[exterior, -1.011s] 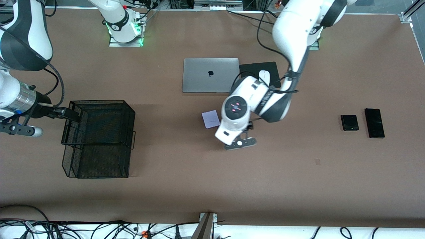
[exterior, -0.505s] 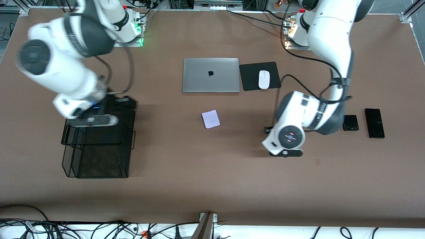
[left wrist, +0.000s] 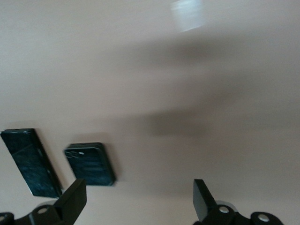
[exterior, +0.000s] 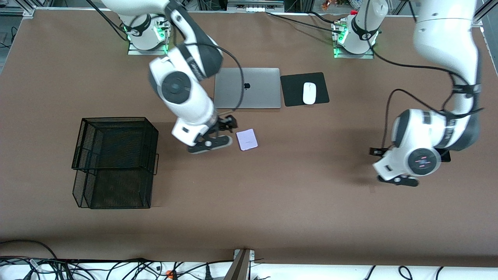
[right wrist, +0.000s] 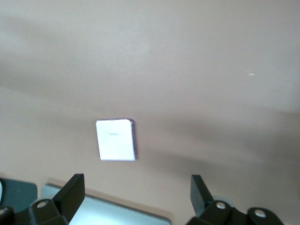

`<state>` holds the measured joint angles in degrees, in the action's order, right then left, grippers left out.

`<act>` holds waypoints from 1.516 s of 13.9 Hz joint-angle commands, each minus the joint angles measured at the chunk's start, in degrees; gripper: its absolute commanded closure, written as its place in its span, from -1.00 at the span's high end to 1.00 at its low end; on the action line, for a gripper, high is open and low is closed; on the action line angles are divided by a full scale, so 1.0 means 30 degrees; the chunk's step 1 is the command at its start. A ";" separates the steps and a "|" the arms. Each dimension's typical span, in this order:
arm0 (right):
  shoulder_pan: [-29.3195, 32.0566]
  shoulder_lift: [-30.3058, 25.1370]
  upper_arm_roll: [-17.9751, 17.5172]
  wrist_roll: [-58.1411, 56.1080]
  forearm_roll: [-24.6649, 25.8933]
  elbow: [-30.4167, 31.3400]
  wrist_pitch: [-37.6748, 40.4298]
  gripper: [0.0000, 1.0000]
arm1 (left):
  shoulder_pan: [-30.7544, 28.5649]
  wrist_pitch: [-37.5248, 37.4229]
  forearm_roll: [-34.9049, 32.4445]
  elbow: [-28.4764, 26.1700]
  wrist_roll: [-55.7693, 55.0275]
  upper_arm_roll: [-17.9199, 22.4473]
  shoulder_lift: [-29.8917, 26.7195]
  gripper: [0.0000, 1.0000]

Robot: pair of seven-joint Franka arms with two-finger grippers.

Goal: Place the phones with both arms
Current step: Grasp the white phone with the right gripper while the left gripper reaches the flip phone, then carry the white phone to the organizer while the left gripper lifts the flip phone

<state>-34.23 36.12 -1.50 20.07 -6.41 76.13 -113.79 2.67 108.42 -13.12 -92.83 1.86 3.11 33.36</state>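
The right gripper (right wrist: pixel 136 197) hangs with its fingers spread wide and nothing between them, over bare table just beside the pale lilac-white phone (exterior: pixel 247 139); in the front view the phone sits at about three o'clock from that gripper (exterior: pixel 218 128). That phone (right wrist: pixel 116 139) lies flat near the middle of the table, nearer the front camera than the silver laptop (exterior: pixel 247 88). The left gripper (left wrist: pixel 138 199) also stands wide apart and empty, over the table close to the two dark phones at the left arm's end. In the left wrist view the small squarish black phone (left wrist: pixel 90 164) and the longer black slab phone (left wrist: pixel 30 161) lie side by side, apart from each other. In the front view the left arm's wrist covers them except one corner of the slab (exterior: pixel 445 156).

At roughly nine o'clock from the lilac phone, toward the right arm's end, stands a black wire mesh basket (exterior: pixel 114 161). Beside the laptop a white computer mouse (exterior: pixel 309 93) rests on a black mouse pad (exterior: pixel 291 89).
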 commanded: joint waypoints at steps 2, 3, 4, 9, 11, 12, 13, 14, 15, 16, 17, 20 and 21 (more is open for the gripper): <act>-0.1446 0.2367 0.0208 0.0339 0.0729 -0.0827 -0.2282 1.00 | -0.2438 0.5651 -0.0667 -0.5841 0.0815 -0.0333 -0.2940 1.00; -0.1800 0.2895 0.0266 0.0456 0.0819 -0.0798 -0.3395 1.00 | -0.2966 0.6624 -0.0667 -0.6636 0.0845 -0.0362 -0.3206 1.00; -0.2007 0.3335 0.0295 0.0776 0.1226 -0.0769 -0.4131 1.00 | -0.3348 0.7243 -0.0667 -0.7196 0.0845 -0.0362 -0.3383 1.00; -0.2653 0.4716 0.0296 0.2772 0.3220 -0.0769 -0.4461 1.00 | -0.5605 1.1491 -0.0638 -0.9572 0.1021 -0.0538 -0.3414 1.00; -0.2682 0.5066 0.0266 0.2801 0.3776 -0.0769 -0.4693 1.00 | -0.5959 1.2109 -0.0289 -0.9807 0.0992 -0.0567 -0.3297 1.00; -0.2857 0.5213 0.0295 0.2859 0.3779 -0.0711 -0.5188 1.00 | -0.6076 1.2606 -0.0228 -1.0041 0.0962 -0.0567 -0.3209 1.00; -0.2916 0.5331 0.0267 0.3237 0.3779 -0.0507 -0.5657 1.00 | -0.6367 1.3307 -0.0054 -1.0333 0.0933 -0.0596 -0.3122 1.00; -0.2917 0.5419 0.0266 0.3530 0.3808 -0.0360 -0.6097 1.00 | -0.6428 1.3778 0.0354 -1.0539 0.0904 -0.0597 -0.2947 1.00; -0.2946 0.5478 0.0295 0.3562 0.3808 -0.0300 -0.6276 1.00 | -0.6428 1.3840 0.0851 -1.0541 0.0817 -0.0771 -0.2887 1.00; -0.2946 0.5478 0.0267 0.3563 0.3808 -0.0300 -0.6306 1.00 | -0.6486 1.3870 0.1030 -1.0541 0.0816 -0.1005 -0.2857 1.00; -0.2946 0.5507 0.0266 0.3563 0.3866 -0.0300 -0.6307 1.00 | -0.6603 1.3899 0.1206 -1.0599 0.0816 -0.1065 -0.2799 1.00; -0.2946 0.5479 0.0267 0.3563 0.3925 -0.0095 -0.6278 1.00 | -0.6837 1.3958 0.1266 -1.0658 0.0990 -0.1271 -0.2681 1.00; -0.2946 0.5478 0.0295 0.3592 0.3925 -0.0066 -0.6306 1.00 | -0.6954 1.4045 0.1266 -1.0658 0.1078 -0.1271 -0.2594 1.00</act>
<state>-42.49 52.69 -1.14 29.28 4.19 75.63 -132.21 -16.54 149.40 -10.18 -124.38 4.16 0.23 25.45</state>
